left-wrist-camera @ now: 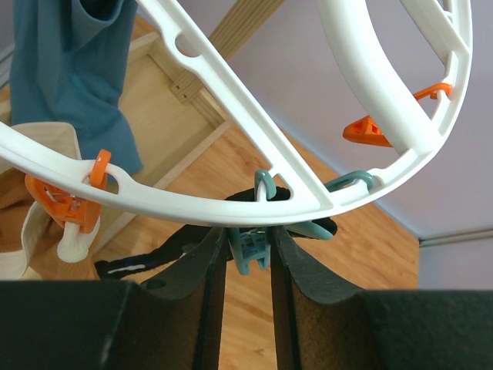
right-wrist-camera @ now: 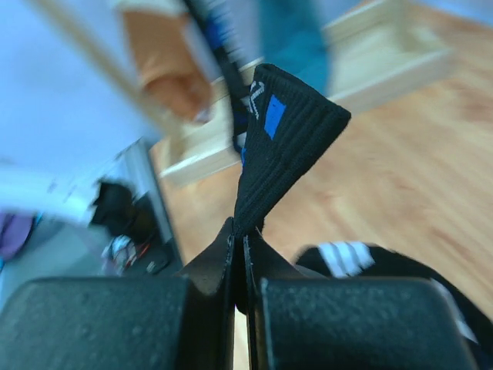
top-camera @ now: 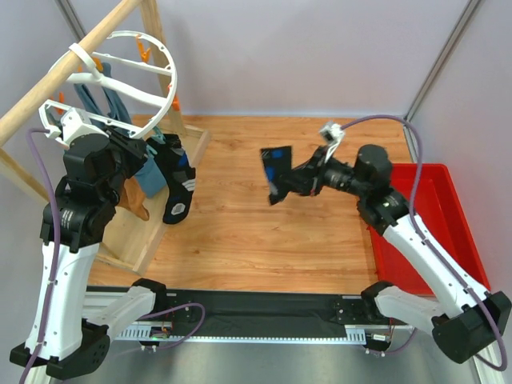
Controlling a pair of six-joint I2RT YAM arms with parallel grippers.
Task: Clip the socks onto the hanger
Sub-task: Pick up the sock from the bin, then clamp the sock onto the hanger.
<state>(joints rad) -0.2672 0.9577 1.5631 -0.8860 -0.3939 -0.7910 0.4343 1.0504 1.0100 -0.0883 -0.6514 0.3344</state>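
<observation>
Left gripper (left-wrist-camera: 248,236) is clenched on a teal clip (left-wrist-camera: 251,251) under the hanger (left-wrist-camera: 231,92) ring at the far-left corner, probably squeezing it open. Right gripper (right-wrist-camera: 239,240) grips a black sock (right-wrist-camera: 286,142) mid-air over bench centre, its cuff left free for clipping. The other black sock (top-camera: 178,186) hangs under the hanger.

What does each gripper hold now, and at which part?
Right gripper: black sock, by a fold of ribbed fabric. Left gripper: teal clip on the hanger, by its sides.
</observation>
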